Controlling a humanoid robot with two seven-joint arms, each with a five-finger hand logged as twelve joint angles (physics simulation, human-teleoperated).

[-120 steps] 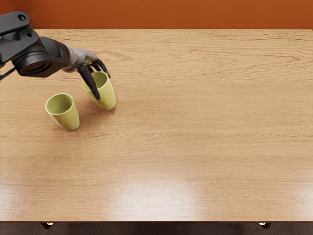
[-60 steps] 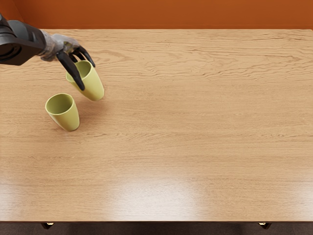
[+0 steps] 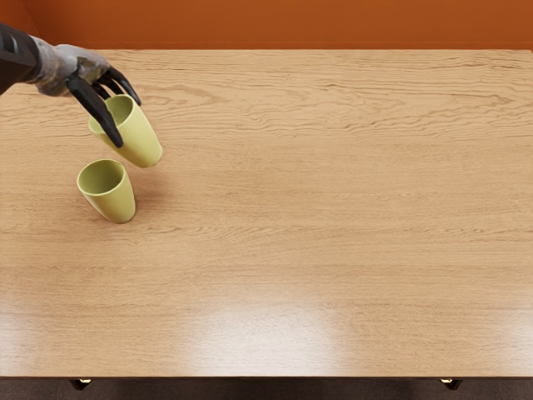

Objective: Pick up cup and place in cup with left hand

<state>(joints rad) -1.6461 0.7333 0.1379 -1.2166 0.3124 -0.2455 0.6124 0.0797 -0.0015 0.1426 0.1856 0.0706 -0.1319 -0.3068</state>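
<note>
Floor [image 3: 266, 392]: dark brown strip along the nearest side, beyond which the table starts.
Brackets [image 3: 81, 383]: small, dark and brass-coloured, one left and one right, under the near edge of the table.
Table [image 3: 333, 233]: pale wooden top with brown grain running left to right, and glossy white patches of light on its near part.
Standing cup [image 3: 121, 200]: yellow-green, smooth, tapering to a narrower base; upright on the left part of the wood, mouth open upward.
Held cup [image 3: 140, 142]: yellow-green, smooth, the same tapered shape; just beyond the standing cup and a little to its right, apart from it, rim toward the far left and base toward the near right. A soft shadow lies on the wood near its base.
Left hand [image 3: 111, 115]: black-fingered, with a grey, mottled back; at the far left, reaching in over the held cup.
Fingers: closed around the held cup, one long digit along its near left side, others at its far side.
Forearm [image 3: 17, 58]: black, entering from the left edge.
Wall [image 3: 283, 23]: orange, behind the far edge of the table.
</note>
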